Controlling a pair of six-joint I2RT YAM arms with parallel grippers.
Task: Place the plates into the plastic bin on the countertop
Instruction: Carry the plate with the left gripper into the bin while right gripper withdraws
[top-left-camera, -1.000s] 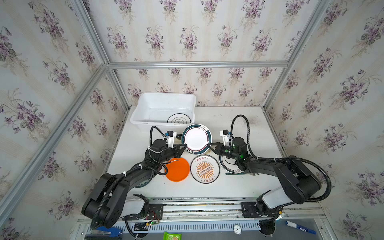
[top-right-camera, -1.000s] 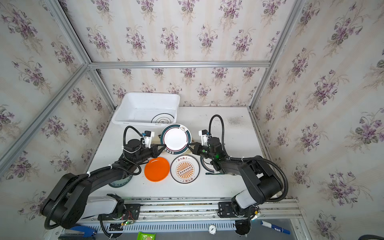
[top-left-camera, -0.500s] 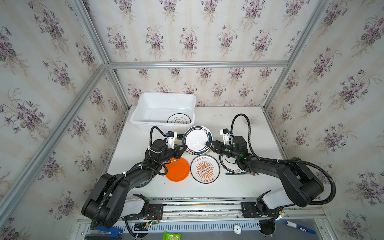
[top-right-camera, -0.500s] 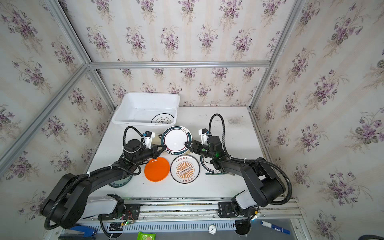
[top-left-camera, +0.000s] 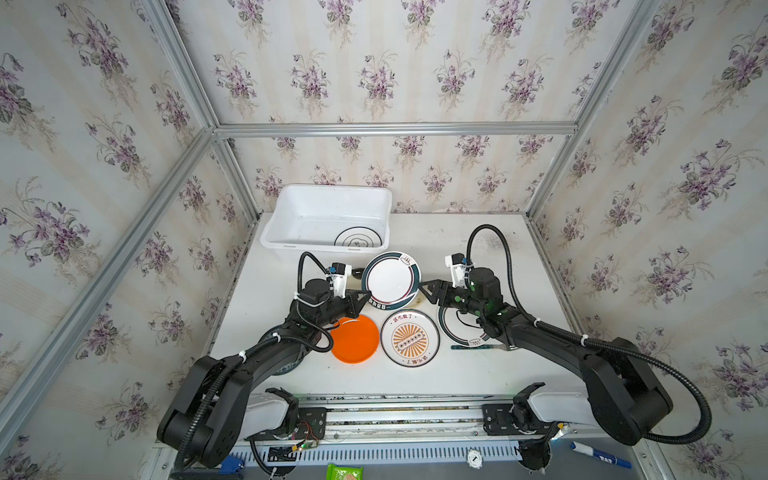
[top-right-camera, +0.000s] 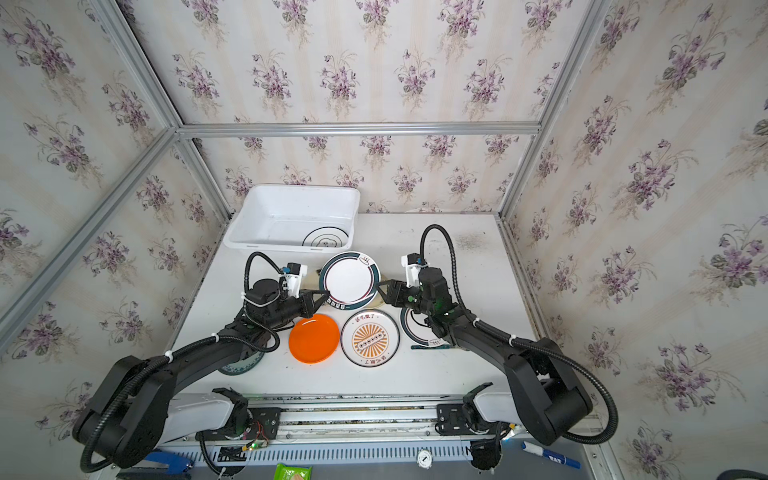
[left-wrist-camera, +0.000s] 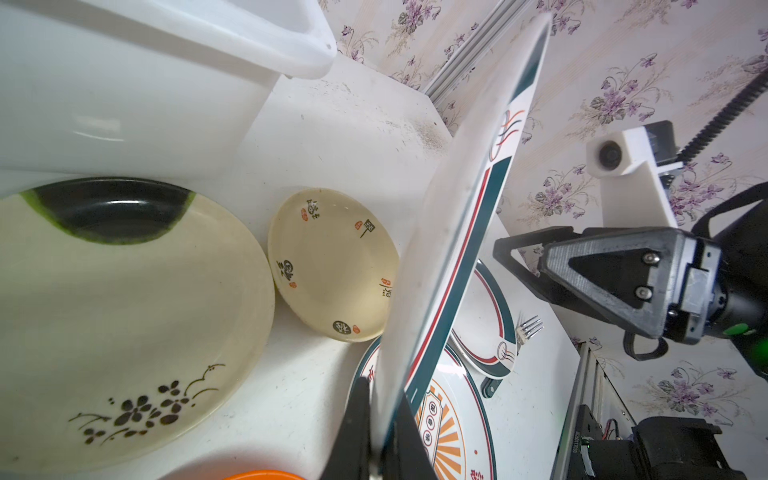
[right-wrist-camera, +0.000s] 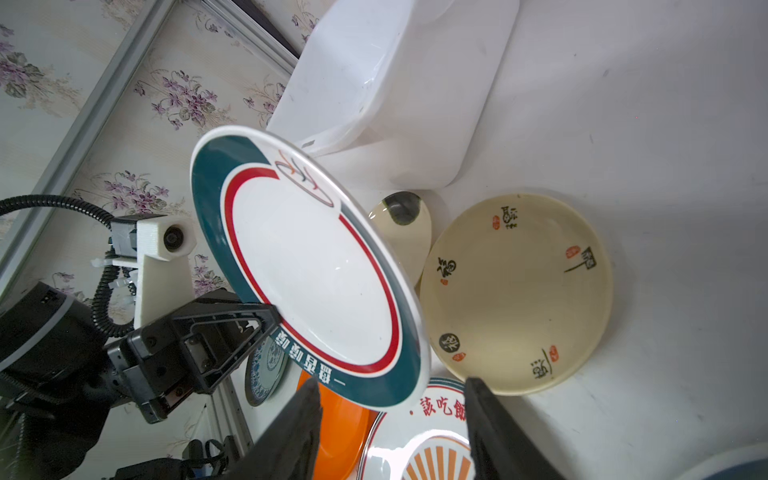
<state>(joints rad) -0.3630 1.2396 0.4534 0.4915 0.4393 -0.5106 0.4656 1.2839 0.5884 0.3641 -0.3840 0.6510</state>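
Left wrist cam tells it best: the round white plate with the dark teal band and thin red ring (left-wrist-camera: 457, 249) is pinched by its rim in the left gripper (left-wrist-camera: 380, 415), black fingers squeezed tight on both faces. It hangs tilted, lifted off the scuffed white countertop (top-left-camera: 478, 241), just short of the big white rectangular plastic bin (top-left-camera: 328, 188)

What's new: a second ago the right gripper (top-left-camera: 424, 291) was clamped on the opposite rim. Now it's let go, with its jaws spread and the tips just beside the plate edge but not touching. So I'd say the hand-off is done and the left arm alone has to get it into the bin

One ringed plate (top-left-camera: 358, 239) already lies in the bin's near right corner, and the rest of the floor looks bare, so there's plenty of landing space. The flared near rim sits between the plate and that space though, so it'll need to go up and over

Below the held plate there's a small cream plate with black calligraphy (left-wrist-camera: 332, 266), and a bigger cream plate with a black patch (left-wrist-camera: 124, 324) right up against the bin wall, so dipping low there looks risky. Closer to the robot's base are a plain orange plate (top-left-camera: 355, 338) and a white sunburst plate (top-left-camera: 410, 338). Another teal-ringed plate (top-left-camera: 453, 332) sits under the right arm, with a dark-handled fork (left-wrist-camera: 528, 326) by it. The countertop right of the bin is open, so the right arm has room to back off
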